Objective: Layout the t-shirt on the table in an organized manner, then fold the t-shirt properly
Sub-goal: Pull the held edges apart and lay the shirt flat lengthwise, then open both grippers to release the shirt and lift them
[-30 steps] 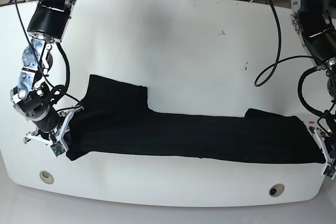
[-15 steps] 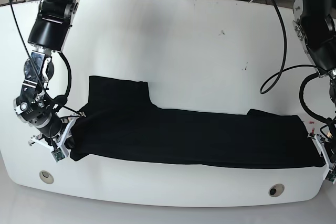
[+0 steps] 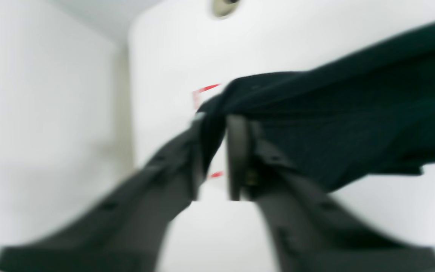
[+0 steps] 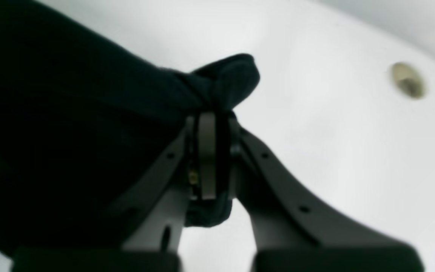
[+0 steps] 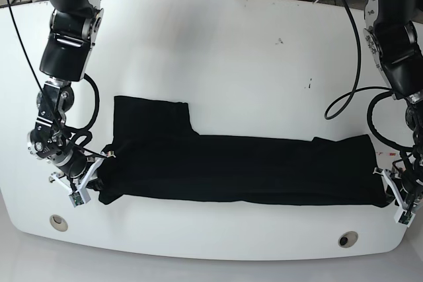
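Observation:
The black t-shirt [image 5: 238, 170] lies in a long folded band across the front of the white table [image 5: 231, 64], stretched between both grippers. My right gripper [image 5: 89, 186] is shut on a bunched corner of the t-shirt [image 4: 70, 132] at the base view's left; the right wrist view shows the fingers [image 4: 207, 151] pinched together on the cloth. My left gripper [image 5: 391, 197] holds the opposite end at the base view's right. In the blurred left wrist view, the t-shirt [image 3: 334, 124] edge runs between the two fingers [image 3: 236, 151].
Two round grey grommet holes [image 5: 58, 222] [image 5: 347, 238] sit near the table's front edge. Red dashed marks [image 5: 391, 155] show beside the left gripper, also in the left wrist view [image 3: 206, 88]. Black cables hang beside both arms. The table's curved front edge is close to both grippers.
Both grippers have moved inward and slightly toward the front edge with the cloth. The t-shirt's right end has drawn leftward, so the band is shorter.

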`<state>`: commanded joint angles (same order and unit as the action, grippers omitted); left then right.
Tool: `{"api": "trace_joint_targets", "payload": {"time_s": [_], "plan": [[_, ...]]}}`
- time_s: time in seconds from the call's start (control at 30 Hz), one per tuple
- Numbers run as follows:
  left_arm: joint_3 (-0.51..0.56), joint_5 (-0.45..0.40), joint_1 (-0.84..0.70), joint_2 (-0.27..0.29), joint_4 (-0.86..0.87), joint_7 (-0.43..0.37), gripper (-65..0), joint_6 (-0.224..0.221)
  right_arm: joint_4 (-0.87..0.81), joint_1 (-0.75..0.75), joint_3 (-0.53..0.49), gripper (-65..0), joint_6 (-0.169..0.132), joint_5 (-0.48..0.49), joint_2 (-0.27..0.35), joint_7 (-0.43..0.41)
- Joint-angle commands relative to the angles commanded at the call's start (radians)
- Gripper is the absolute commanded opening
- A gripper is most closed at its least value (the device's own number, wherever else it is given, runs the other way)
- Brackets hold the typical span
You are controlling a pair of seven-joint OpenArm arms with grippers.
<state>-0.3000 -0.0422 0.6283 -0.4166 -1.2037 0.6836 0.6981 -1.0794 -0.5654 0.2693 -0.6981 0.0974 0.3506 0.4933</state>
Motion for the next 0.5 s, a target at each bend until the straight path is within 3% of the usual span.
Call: {"api": "trace_joint_targets", "payload": {"time_s": [0.27,0.4,0.47,0.5], "plan": [[0.000,0.000,0.040,-0.012,0.149,-0.129,-29.6,-0.027,0.172,-0.072,0.000,-62.0,0.000,-0.002,0.006,-0.100],[0.000,0.000,0.086,-0.043,0.230,-0.135,-26.5,-0.025,0.172,-0.074,0.000,-40.3,0.000,-0.002,0.006,-0.100],[0.000,0.002,0.091,-0.058,0.232,-0.132,-23.7,-0.024,0.170,-0.069,0.000,-22.2,0.000,-0.002,0.006,-0.098],[0.000,0.002,0.091,-0.060,0.232,-0.130,-22.6,-0.022,0.166,-0.063,0.000,-17.9,0.000,-0.002,0.008,-0.098]]}}
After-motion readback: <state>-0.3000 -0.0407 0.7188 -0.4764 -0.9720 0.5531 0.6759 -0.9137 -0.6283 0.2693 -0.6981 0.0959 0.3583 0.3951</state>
